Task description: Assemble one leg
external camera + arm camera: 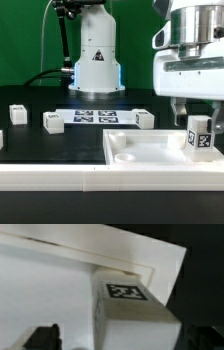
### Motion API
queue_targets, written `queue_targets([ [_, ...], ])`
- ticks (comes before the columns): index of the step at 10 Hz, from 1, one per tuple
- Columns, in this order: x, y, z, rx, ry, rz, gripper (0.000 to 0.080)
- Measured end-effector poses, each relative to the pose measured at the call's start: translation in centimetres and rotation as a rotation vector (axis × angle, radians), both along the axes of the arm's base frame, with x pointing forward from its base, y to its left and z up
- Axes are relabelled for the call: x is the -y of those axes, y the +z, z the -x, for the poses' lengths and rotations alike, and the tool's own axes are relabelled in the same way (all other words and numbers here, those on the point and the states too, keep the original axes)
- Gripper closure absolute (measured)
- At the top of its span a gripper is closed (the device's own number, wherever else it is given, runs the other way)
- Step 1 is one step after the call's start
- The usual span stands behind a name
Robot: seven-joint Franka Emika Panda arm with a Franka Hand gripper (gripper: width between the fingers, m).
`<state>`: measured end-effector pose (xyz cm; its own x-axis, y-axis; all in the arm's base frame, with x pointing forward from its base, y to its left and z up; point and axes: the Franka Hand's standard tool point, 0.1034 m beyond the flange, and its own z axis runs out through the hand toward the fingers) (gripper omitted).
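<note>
We see the pincer (196,112) low over the near right corner of the panel (150,150), with a leg (200,137) standing upright directly beneath it. In the wrist view the leg (130,308) sits between the fingers (42,336), its tag facing sideways, against the panel (50,280); whether the jaws press it we cannot tell. We judge the step to be seating this leg in a corner socket; next move likely needs a straight push or twist, kept plumb. Away from the pincer, three spare legs (52,121) and the marker board (96,117) lie on the table (40,140), well apart, nothing blocking.
</note>
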<state>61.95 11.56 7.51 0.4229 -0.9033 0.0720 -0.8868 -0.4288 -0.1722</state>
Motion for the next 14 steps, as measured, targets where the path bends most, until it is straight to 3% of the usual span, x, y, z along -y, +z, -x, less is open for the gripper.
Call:
queue_targets([
  [4, -0.42, -0.06, 0.03, 0.006, 0.326, 0.059, 0.0151],
  [8, -0.55, 0.43, -0.52, 0.016, 0.726, 0.149, 0.0151],
  [10, -0.43, 0.48, -0.62, 0.017, 0.859, 0.178, 0.0151],
  [13, -0.36, 0.48, -0.63, 0.017, 0.887, 0.184, 0.0173],
  [14, -0.35, 0.47, -0.63, 0.017, 0.887, 0.184, 0.0347],
])
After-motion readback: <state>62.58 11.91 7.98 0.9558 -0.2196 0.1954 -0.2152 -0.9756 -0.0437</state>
